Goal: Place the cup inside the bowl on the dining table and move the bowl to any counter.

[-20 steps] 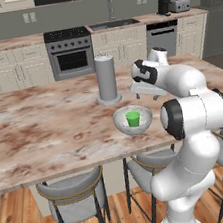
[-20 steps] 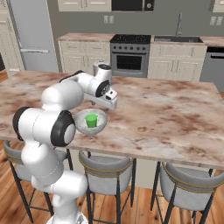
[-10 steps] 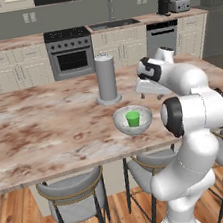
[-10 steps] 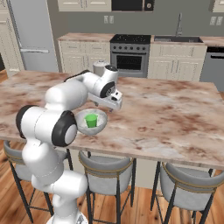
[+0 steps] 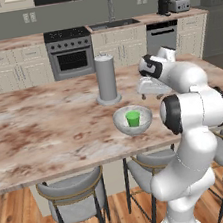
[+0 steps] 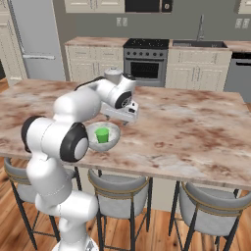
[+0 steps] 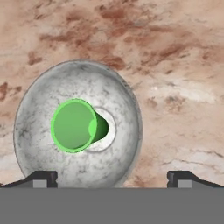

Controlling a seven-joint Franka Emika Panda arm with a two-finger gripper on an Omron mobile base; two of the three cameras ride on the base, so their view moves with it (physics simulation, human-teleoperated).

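Warm plank flooring (image 5: 18, 218) runs under the nearest things, grey round stools (image 5: 76, 197) tucked beneath the near edge of the desk (image 5: 41, 134), a long island with a beige, brown-veined marble top. On that top, close to the near edge, sits the bowl (image 5: 134, 126), speckled grey-white and deep, and the cup (image 5: 133, 118) stands upright inside it, bright green and much smaller than the bowl. From the hand camera the cup (image 7: 75, 125) rests at the middle of the bowl (image 7: 118, 100) floor, its open mouth facing the lens. Just beyond the bowl and above the desk hangs the gripper (image 5: 151, 85), its fingers spread wide with nothing between them, clear of both bowl and cup; the right base camera shows the gripper (image 6: 123, 115) just past the bowl's (image 6: 113, 132) far rim. A tall grey cylinder (image 5: 106, 79) stands on the desk farther back. Against the far wall are cream cabinets, a steel oven (image 5: 72, 59) and a sink faucet (image 5: 110, 7).
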